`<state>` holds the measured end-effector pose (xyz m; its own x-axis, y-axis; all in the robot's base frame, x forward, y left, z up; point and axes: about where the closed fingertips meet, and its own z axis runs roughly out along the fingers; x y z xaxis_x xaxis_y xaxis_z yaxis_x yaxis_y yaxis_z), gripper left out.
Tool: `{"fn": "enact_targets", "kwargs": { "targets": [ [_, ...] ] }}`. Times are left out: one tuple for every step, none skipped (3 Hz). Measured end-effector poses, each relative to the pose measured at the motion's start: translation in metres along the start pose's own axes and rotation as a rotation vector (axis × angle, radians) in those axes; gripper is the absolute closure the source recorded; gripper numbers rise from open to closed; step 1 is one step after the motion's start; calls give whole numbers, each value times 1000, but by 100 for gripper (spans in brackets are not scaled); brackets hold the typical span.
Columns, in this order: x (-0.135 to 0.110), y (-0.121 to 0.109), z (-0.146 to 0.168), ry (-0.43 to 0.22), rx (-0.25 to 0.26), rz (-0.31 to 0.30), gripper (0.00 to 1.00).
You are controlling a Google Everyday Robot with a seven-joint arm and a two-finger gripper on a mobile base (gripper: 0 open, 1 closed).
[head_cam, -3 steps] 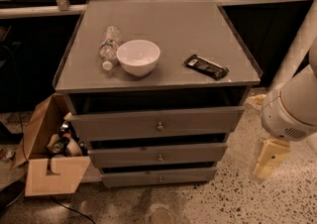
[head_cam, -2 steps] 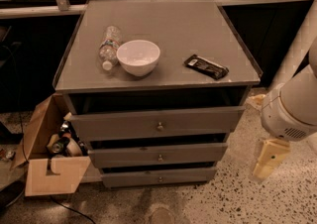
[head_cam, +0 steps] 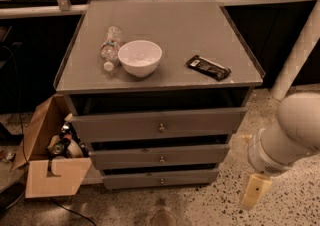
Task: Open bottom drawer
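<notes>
The speckled floor (head_cam: 215,209) holds a grey desk (head_cam: 190,25). Its bottom drawer (head_cam: 140,179), left of the hand (head_cam: 255,191), looks nearly shut. The hand hangs apart, touching nothing. Its grip is wide open. All the pulling is left.

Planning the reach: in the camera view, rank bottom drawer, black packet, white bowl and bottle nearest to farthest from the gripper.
The gripper hangs low, right of the cabinet.
1. bottom drawer, lowest front.
2. black packet, top right.
3. white bowl, top centre.
4. bottle, top left.
</notes>
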<state>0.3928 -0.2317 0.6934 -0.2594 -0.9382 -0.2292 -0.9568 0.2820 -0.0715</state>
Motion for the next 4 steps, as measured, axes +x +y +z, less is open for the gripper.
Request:
{"fn": "enact_targets", "kwargs": {
  "targets": [
    [10,0,43,-10,-40,19,0],
    [10,0,46,-12,-44,21,0],
    [16,8,58,-12,-44,28,0],
    [26,19,102,4,-60,39,0]
  ]
}}
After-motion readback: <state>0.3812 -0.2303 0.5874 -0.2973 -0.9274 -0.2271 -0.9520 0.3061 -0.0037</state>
